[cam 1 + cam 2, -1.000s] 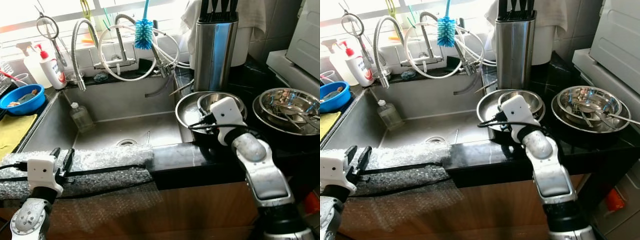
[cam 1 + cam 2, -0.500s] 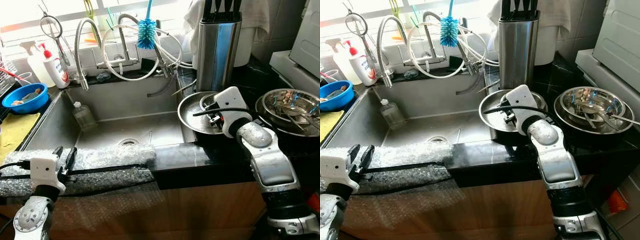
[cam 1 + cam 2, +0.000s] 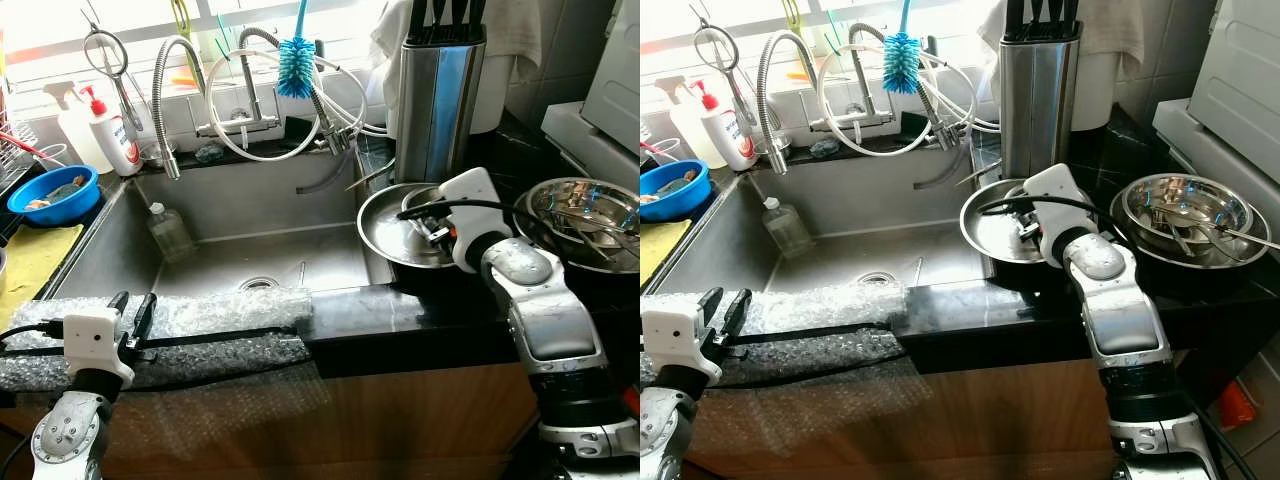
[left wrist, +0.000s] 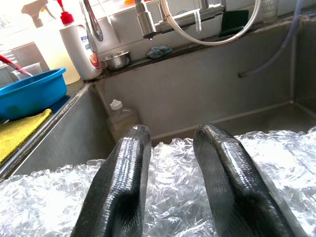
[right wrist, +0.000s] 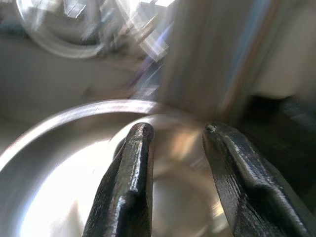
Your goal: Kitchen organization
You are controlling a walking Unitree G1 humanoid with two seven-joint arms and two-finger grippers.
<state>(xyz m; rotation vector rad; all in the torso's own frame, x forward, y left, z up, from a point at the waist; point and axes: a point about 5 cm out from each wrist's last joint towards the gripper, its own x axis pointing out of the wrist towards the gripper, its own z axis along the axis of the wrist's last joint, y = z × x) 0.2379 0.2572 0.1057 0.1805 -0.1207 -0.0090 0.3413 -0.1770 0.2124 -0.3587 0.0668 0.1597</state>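
At the left end of the counter's front edge: left gripper [image 3: 131,314] resting idle, fingers parted, over the bubble wrap [image 3: 200,315] padding the sink's front rim. Further right, beside the sink's right rim: right gripper [image 5: 175,148], fingers parted and empty, over the small bowl [image 5: 168,182] nested in the steel plate [image 3: 385,235], probably for pinching the bowl's rim.

A blue bottle brush [image 3: 293,62] hung above the tap; a soap dispenser bottle [image 3: 112,133] stood far left, near a yellow cloth [image 3: 28,262]
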